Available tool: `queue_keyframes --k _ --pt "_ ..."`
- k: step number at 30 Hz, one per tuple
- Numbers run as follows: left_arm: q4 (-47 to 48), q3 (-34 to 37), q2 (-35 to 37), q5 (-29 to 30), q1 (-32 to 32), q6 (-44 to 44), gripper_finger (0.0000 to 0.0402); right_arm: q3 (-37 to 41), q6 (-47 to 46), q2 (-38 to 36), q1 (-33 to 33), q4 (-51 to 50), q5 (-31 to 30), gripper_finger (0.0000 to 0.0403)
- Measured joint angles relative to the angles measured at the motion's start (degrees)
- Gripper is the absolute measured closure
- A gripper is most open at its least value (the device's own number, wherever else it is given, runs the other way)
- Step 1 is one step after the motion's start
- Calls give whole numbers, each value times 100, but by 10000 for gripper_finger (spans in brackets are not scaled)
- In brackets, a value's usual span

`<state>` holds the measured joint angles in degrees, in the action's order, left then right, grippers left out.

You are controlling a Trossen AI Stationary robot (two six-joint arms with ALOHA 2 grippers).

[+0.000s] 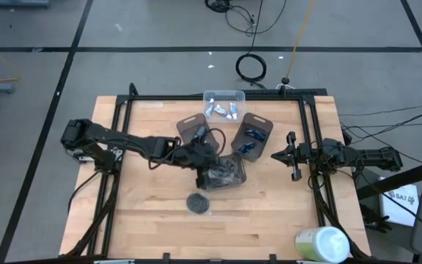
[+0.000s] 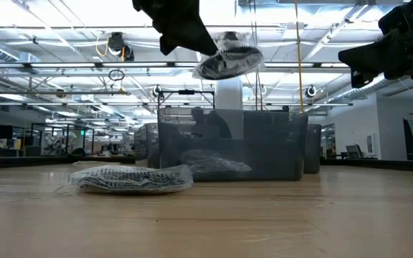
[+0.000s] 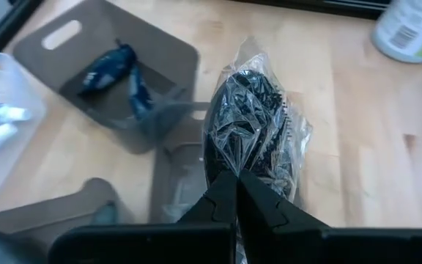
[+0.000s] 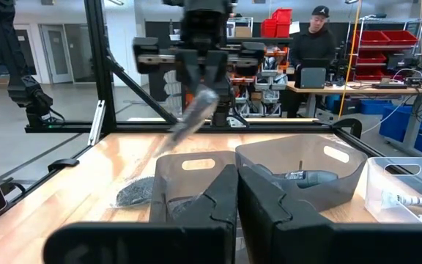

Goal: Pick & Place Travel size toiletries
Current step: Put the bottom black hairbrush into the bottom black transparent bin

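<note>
The left tool (image 3: 237,183) is pinched shut on a wrapped disc (image 3: 255,125), held above a grey tray (image 1: 226,174) — not yet dropped. Another disc (image 1: 198,203) lies on the bench (image 1: 152,220) unsorted. The right tool (image 1: 293,156), closed and empty, waits beside the trays.

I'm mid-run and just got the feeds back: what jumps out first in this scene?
The left gripper stands out: its fingers are shut on a dark round disc in crinkly clear wrap, held in the air over the smoky-grey trays at mid-table. A second wrapped disc lies on the wood nearer the front edge. The right gripper waits shut and empty by the right-hand rail.
</note>
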<state>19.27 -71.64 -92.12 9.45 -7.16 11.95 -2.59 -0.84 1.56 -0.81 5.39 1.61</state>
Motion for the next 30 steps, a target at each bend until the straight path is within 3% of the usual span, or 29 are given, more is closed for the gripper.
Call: queue_keyframes --k 13,19,30 --pt "-54 -2 -76 -20 168 13 401 2 2 0 -1 0 0 399" --pt "-602 -4 -500 -229 169 -116 401 1 0 0 -1 0 -1 399" --pt "-705 -4 -1239 -192 319 -70 401 0 0 0 0 -2 0 399"
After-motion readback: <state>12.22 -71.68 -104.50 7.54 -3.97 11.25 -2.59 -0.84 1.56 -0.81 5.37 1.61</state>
